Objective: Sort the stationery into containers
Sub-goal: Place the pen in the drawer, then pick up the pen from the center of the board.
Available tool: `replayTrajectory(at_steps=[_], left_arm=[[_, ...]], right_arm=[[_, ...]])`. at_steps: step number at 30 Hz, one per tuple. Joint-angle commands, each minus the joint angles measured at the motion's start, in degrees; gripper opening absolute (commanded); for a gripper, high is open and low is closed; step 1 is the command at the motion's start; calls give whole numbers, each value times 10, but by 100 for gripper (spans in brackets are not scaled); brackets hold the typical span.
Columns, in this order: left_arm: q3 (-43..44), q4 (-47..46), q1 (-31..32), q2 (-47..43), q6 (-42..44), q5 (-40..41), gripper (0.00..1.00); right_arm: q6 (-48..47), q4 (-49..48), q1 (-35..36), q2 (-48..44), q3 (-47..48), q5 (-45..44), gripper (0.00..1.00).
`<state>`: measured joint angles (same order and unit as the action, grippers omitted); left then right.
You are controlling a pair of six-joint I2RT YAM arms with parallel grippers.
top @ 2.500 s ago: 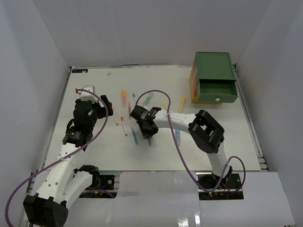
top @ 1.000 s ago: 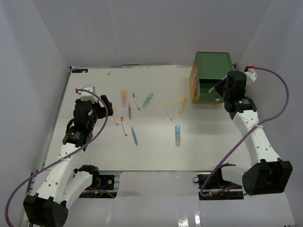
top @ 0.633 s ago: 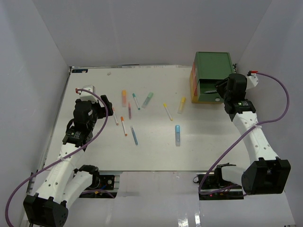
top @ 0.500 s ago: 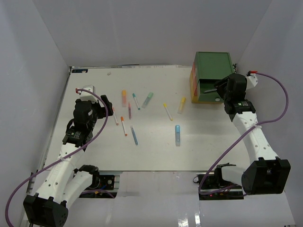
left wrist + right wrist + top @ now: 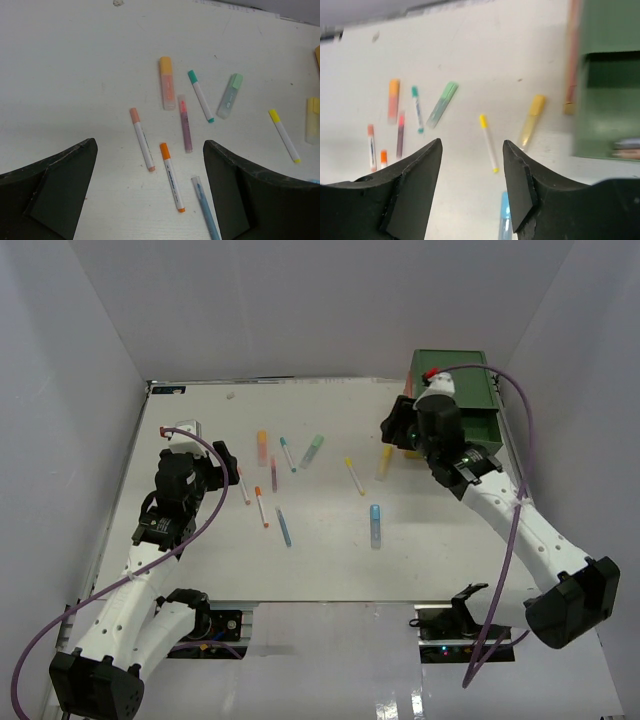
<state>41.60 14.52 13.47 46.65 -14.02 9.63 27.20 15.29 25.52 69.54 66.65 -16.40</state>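
Observation:
Stationery lies scattered mid-table: orange highlighter (image 5: pixel 262 445), teal pen (image 5: pixel 287 453), green highlighter (image 5: pixel 312 450), yellow pen (image 5: pixel 354 477), yellow highlighter (image 5: pixel 385 460), blue highlighter (image 5: pixel 375 524), blue pen (image 5: pixel 284 527), orange pen (image 5: pixel 261 506). The stacked containers (image 5: pixel 470 375) stand at the back right. The green drawer (image 5: pixel 612 115) is pulled out, with pens (image 5: pixel 626 148) lying in it. My right gripper (image 5: pixel 472 150) hangs open and empty left of the containers, above the yellow pen (image 5: pixel 488 142). My left gripper (image 5: pixel 150 190) is wide open and empty over the orange pen (image 5: pixel 172 176).
White walls enclose the table on three sides. The right arm (image 5: pixel 500 505) stretches across the front of the containers. An orange-red edge (image 5: pixel 572 50) of the stack shows beside the green drawer.
The right gripper carried a pen from mid-table to the green drawer, opened there, then swung left away from it with empty jaws. The left arm has not moved.

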Motion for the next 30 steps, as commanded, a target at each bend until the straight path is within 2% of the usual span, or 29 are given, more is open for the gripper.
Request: replayTrajectory(at_steps=[1, 4, 10, 19, 30], left_arm=[[-1, -4, 2, -2, -3, 1, 98], [-1, -1, 2, -3, -6, 20, 98], [-2, 3, 2, -19, -13, 62, 98], [-5, 3, 2, -39, -18, 98, 98], [-4, 2, 2, -43, -21, 98, 98]], right_arm=[[-65, 68, 83, 40, 44, -39, 59], [-65, 108, 180, 100, 77, -50, 59], [-36, 164, 286, 242, 168, -51, 59], [-23, 214, 361, 448, 302, -4, 57], [-11, 217, 376, 539, 350, 15, 56]])
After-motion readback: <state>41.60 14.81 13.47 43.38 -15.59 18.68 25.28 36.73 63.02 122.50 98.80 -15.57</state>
